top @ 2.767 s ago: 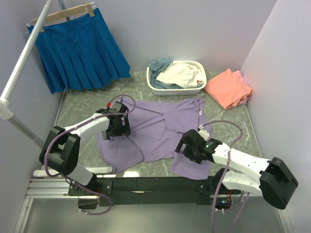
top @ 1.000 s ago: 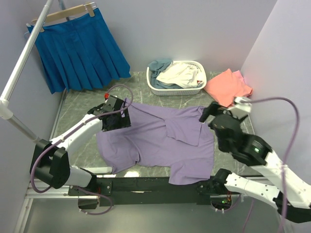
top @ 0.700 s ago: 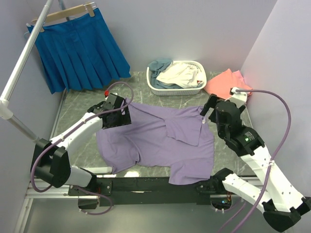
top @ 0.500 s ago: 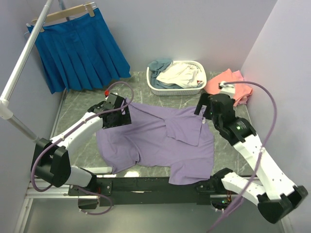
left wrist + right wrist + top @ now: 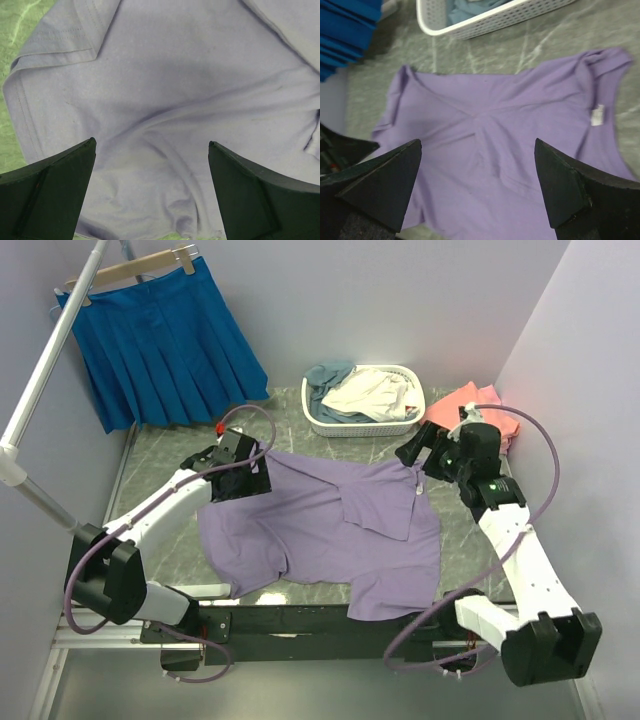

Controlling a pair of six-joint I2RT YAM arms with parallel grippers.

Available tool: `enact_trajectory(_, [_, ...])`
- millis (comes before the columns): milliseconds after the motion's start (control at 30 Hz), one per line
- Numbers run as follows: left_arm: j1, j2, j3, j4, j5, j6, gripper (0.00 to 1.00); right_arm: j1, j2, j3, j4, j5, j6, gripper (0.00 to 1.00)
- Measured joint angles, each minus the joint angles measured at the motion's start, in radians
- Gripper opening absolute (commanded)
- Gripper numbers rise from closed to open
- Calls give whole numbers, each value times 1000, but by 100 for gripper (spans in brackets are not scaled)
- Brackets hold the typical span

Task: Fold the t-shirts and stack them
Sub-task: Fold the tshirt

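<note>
Top view first: the lavender t-shirt (image 5: 330, 530) is lying spread out but rumpled on the table (image 5: 160, 465), with one flap folded over its middle and its near corner reaching the table's front edge. The left gripper (image 5: 240, 480) is over the far left corner and the right gripper (image 5: 415, 452) over the far right one, both wide open with nothing in them. The coral-pink tees (image 5: 452, 408) sit in the far right corner, well apart, and a few more tees are in the basket (image 5: 365, 428). Left wrist view: fingers (image 5: 50, 200) splayed above bare cloth, with a sleeve hem (image 5: 65, 45) off to the far left. Right wrist view: same deal, jaws apart above the shirt, and a white label (image 5: 596, 115) shows near the right shoulder. My guess is this thing is light and totally limp, so it'll sag and drag if lifted from one point. I'd pinch it at the stitched hems or shoulder seams, where the cloth is doubled, both corners at once.
</note>
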Motion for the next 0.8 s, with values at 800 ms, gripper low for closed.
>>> enact_trajectory(800, [4,-133,68,-23,-160,-17,99,-177,294,-6,199,-278,169,100])
